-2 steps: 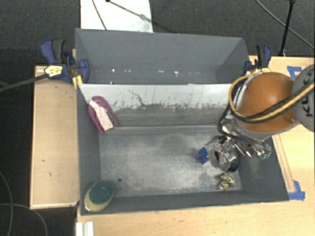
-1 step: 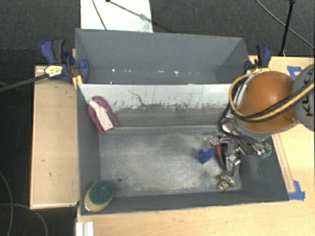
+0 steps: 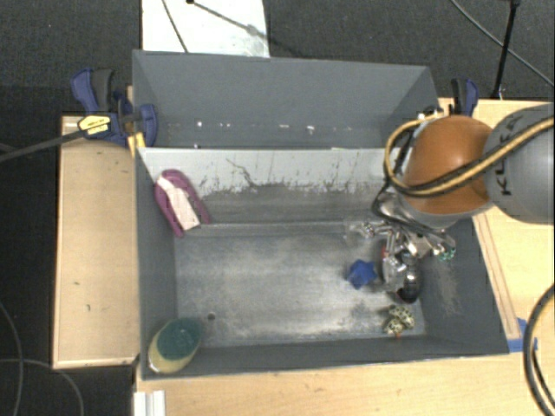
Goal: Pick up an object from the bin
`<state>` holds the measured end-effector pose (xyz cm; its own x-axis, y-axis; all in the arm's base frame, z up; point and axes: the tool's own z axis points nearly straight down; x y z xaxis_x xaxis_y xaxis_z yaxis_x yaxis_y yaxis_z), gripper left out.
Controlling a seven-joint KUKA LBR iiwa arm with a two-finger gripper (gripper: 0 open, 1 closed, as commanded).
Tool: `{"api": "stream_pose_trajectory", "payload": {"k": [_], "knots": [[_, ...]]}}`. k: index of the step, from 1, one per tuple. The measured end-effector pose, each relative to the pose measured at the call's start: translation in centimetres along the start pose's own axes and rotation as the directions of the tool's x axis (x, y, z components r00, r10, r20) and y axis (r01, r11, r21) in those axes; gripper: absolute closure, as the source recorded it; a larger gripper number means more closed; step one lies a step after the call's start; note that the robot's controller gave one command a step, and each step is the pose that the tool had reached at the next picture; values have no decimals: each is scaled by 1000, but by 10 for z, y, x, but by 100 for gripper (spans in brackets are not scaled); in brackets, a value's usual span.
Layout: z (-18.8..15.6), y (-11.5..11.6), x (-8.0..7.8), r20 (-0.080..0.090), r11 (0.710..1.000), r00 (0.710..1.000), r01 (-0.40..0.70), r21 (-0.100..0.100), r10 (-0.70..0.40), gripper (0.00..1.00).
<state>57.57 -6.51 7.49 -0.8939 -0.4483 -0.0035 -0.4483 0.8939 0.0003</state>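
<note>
My gripper [image 3: 397, 271] hangs low over the right part of the bin floor, under the orange wrist cover. A small blue block [image 3: 362, 274] lies just to its left, close to the fingers. A dark round thing [image 3: 408, 291] sits right below the gripper. A small brass-coloured metal piece [image 3: 399, 321] lies a little nearer the front wall. Nothing is visibly held.
A pink and white brush-like thing [image 3: 178, 201] leans against the back left wall. A round yellow sponge with a green top [image 3: 176, 344] sits in the front left corner. The arm comes in from the right.
</note>
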Motion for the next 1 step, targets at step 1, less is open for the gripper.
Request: {"api": "stream_pose_trajectory", "payload": {"k": [1], "knots": [[-3,0,0,1,1000,1000,-2,1,2,100]]}}
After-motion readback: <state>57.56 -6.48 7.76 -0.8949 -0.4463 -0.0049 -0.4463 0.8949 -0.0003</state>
